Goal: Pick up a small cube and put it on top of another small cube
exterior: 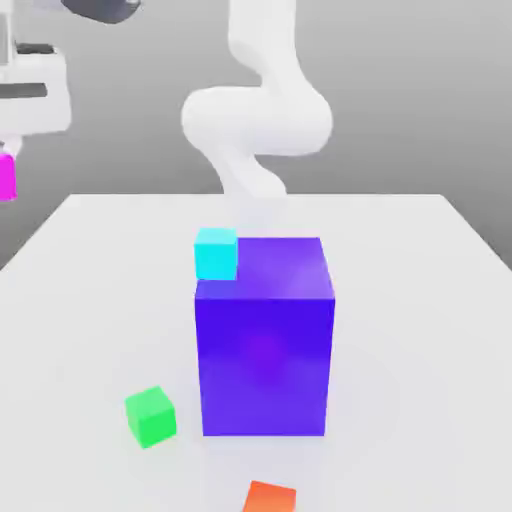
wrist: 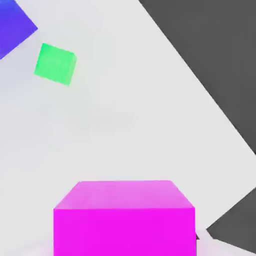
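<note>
Exterior view: gripper [exterior: 10,152] at the far left edge, partly cut off by the frame; only part of the hand visible. Jaws closed on the small magenta cube [exterior: 7,179], which hangs below the hand, raised, its left portion cropped. Hand view: same cube large and near, its lower part out of frame; finger contact hard to make out.

Big blue-purple block [exterior: 264,365] upright on the white table [exterior: 420,300]; only a corner of it enters the hand view. Cyan cube [exterior: 216,254] on the block's top, by its edge at the exterior view's left; underside hidden. Green cube [exterior: 151,417] on the table, near the block, whole. Orange cube [exterior: 270,498] cropped by the lower frame edge.
</note>
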### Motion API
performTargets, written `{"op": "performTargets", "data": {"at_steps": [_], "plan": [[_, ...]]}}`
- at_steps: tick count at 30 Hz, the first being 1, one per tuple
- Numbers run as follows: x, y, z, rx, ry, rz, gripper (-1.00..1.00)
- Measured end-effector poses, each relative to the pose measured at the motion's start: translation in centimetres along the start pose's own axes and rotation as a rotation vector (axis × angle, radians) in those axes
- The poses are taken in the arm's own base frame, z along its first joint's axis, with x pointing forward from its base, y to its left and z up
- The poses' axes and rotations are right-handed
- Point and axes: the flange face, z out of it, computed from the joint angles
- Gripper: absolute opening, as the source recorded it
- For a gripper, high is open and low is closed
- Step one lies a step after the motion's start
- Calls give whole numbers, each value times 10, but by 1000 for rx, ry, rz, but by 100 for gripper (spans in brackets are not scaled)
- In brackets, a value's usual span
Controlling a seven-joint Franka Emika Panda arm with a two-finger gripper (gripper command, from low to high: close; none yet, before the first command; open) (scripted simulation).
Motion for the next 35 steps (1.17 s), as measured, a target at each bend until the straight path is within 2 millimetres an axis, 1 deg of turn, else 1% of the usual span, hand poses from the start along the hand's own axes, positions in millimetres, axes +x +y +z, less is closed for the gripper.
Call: {"op": "performTargets", "data": {"at_steps": [6,10,13,16,19,22,26,27,29,31,32,35], "plan": [[-11,-8,37,30,-9,-19,-100],[-11,-21,67,49,-15,-41,-100],[-6,-35,91,63,-18,-61,-100],[2,-53,115,76,-19,-85,-100],[11,-76,139,87,-17,-110,-100],[22,-103,160,97,-12,-138,-100],[36,-147,185,109,1,-174,-100],[39,-154,193,112,4,-182,-100],[43,-165,215,114,6,-196,-100],[41,-166,239,114,6,-189,-100],[40,-166,249,114,6,-186,100],[40,-165,250,114,6,-184,100]]}}
